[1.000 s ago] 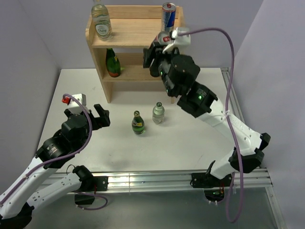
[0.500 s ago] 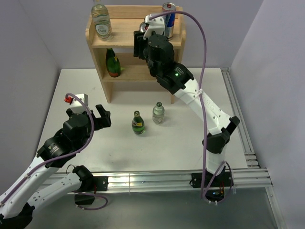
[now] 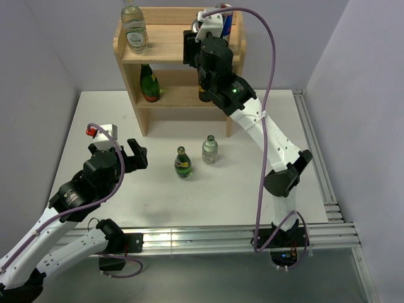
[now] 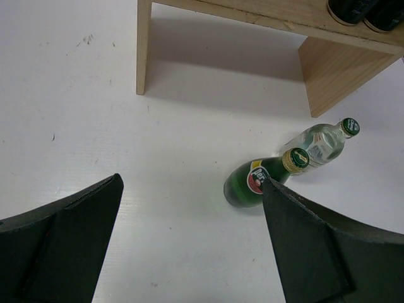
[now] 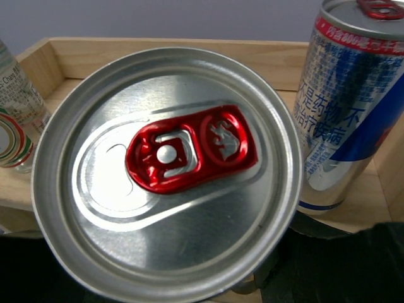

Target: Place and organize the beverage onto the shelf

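Note:
The wooden shelf stands at the back. A clear bottle and a silver-and-blue can stand on its top board, and a green bottle stands on the lower tier. My right gripper is shut on the second can and holds it over the top board, just left of the standing can. Another green bottle and another clear bottle stand on the table. My left gripper is open and empty, left of the green bottle.
The shelf's raised rim runs behind the held can, with the top clear bottle to its left. Two dark round bases sit at the right end of the lower tier. The shelf leg stands ahead of my left gripper.
My right arm has carried the can from in front of the shelf to over the top board beside the other can. My left arm has barely moved.

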Motion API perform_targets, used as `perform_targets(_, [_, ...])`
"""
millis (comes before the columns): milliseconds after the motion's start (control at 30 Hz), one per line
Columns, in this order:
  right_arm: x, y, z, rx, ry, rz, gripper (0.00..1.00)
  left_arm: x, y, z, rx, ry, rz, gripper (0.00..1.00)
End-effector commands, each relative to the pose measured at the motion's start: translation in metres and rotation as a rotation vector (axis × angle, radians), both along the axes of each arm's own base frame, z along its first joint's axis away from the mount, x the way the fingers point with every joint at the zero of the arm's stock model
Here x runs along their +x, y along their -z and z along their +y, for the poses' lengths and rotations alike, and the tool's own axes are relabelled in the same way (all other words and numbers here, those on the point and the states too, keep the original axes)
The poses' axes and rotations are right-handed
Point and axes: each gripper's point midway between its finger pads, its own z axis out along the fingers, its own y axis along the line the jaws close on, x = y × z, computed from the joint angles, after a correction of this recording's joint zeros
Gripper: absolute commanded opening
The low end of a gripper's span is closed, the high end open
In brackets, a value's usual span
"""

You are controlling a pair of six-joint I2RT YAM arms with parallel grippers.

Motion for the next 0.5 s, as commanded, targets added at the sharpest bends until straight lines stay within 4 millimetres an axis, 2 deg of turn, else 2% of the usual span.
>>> perform_targets(0, [0.002, -0.041, -0.008, 0.072, 0.021, -0.120, 0.00, 0.002, -0.004, -0.004, -0.016, 0.018, -0.022, 0.99])
perform_targets(467, [0.037, -0.009, -0.009, 0.023, 0.084, -0.101, 0.01, 0.002, -0.003, -0.004, -0.012, 0.021, -0.017, 0.99])
